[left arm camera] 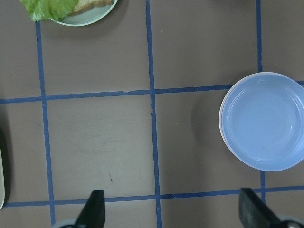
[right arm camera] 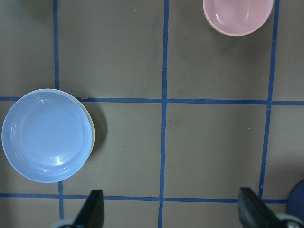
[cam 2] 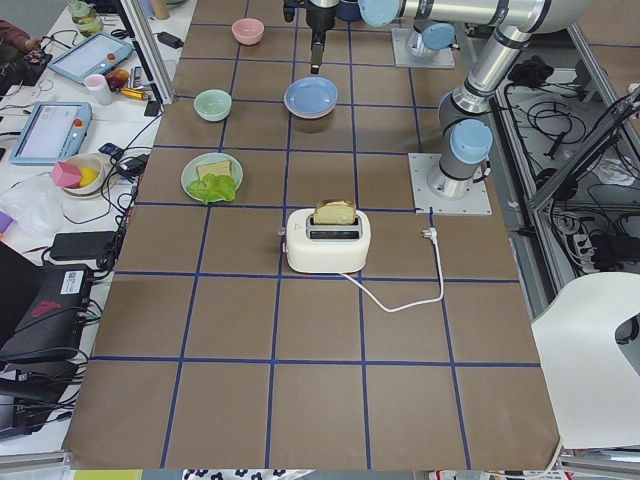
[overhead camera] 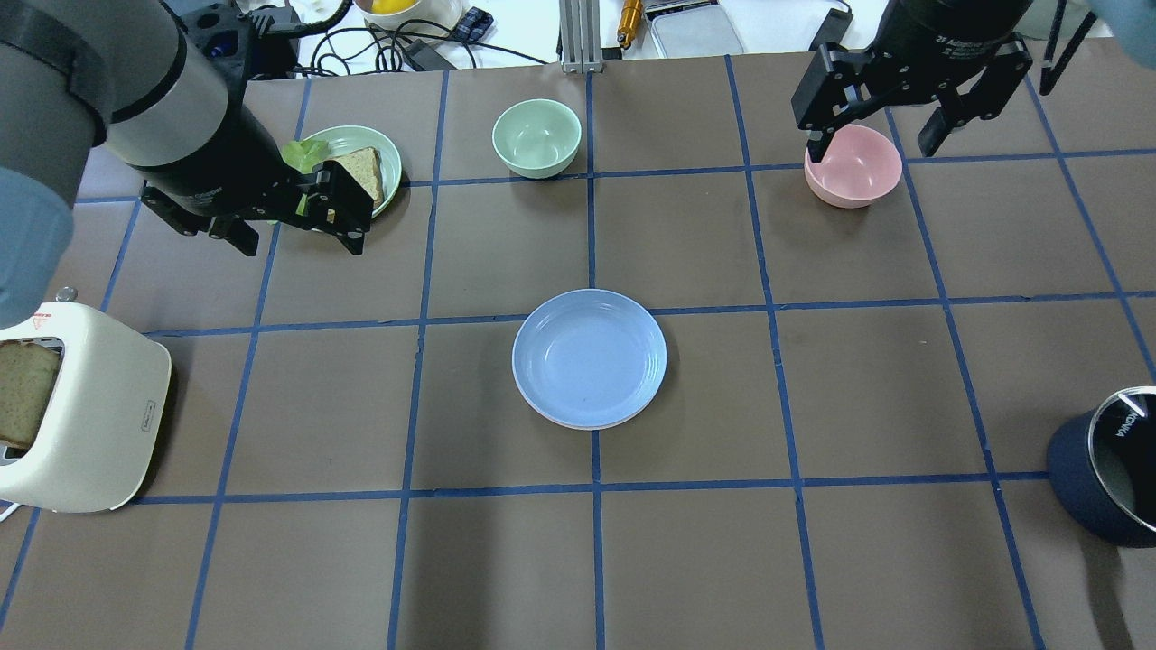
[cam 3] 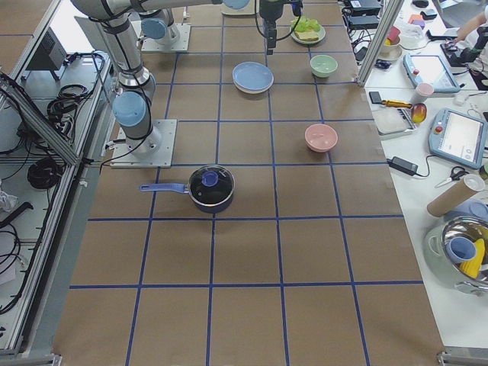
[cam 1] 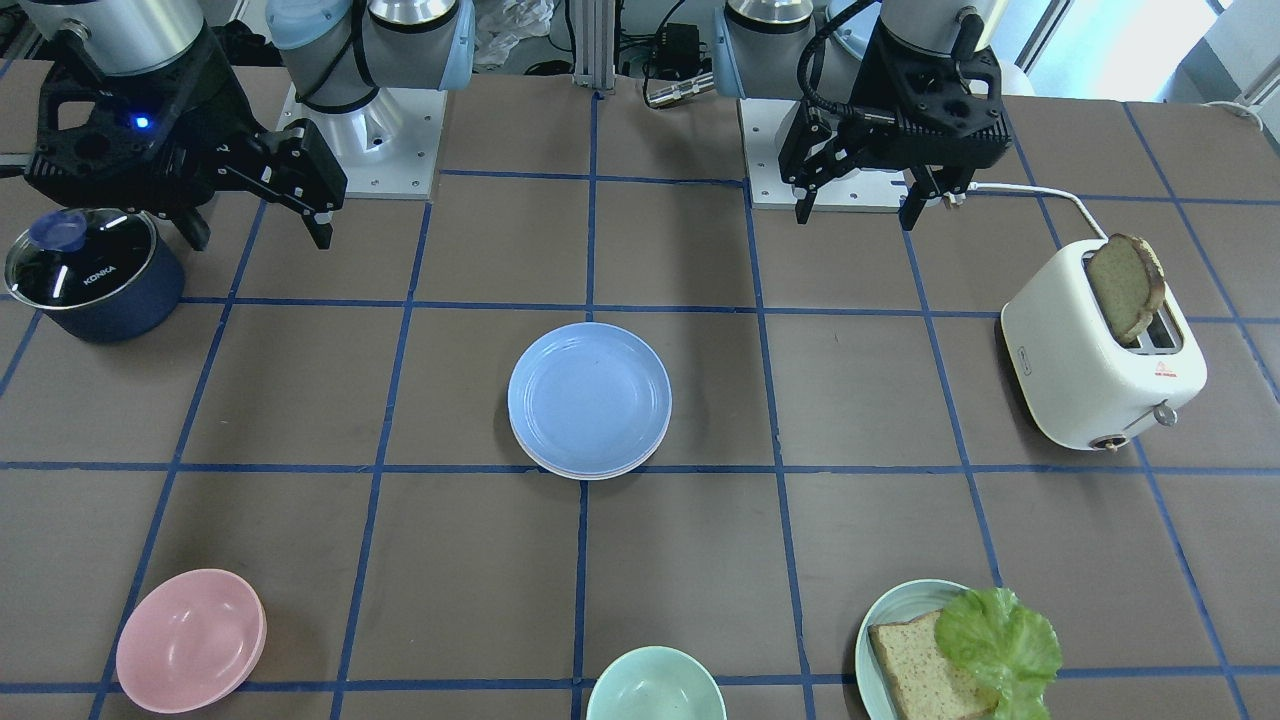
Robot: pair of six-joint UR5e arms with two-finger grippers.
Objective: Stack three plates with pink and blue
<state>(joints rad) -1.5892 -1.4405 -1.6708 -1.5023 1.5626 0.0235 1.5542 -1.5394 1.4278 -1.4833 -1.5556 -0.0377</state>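
The light blue plate (cam 1: 589,397) lies on top of a stack at the middle of the table; it also shows in the overhead view (overhead camera: 589,357) and in both wrist views (left arm camera: 263,121) (right arm camera: 46,134). Only thin pale rims of the plates under it show along its edge, so I cannot tell the pink from the cream-white one. My left gripper (cam 1: 858,215) (overhead camera: 301,244) is open and empty, raised well off to the stack's side. My right gripper (cam 1: 260,235) (overhead camera: 872,149) is open and empty, raised between the stack and the pot.
A white toaster (cam 1: 1100,355) with a bread slice stands on my left side. A dark blue lidded pot (cam 1: 85,270) stands on my right. A green bowl (overhead camera: 536,137) and a teal plate (overhead camera: 384,153) with bread and lettuce sit at the far side.
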